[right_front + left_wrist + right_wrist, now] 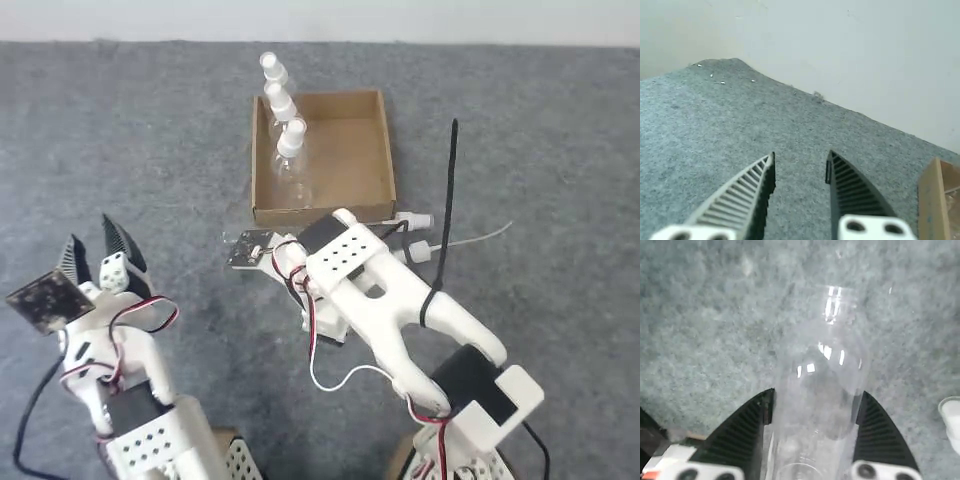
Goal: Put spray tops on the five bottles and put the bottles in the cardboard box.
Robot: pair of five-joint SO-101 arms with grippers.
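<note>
My right gripper [815, 397] hugs the clear bottle [826, 350] by its sides. It looks light, thin and slippery. My left gripper [801, 162] holds nothing, fingers apart.

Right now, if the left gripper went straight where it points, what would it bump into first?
Probably nothing close. The left gripper, open, points over bare grey carpet toward the white wall, which it would likely meet first. The cardboard box sits off to the side of that line.

Glossy clear plastic bottle [820, 390], matt felt table [705, 325]
</note>
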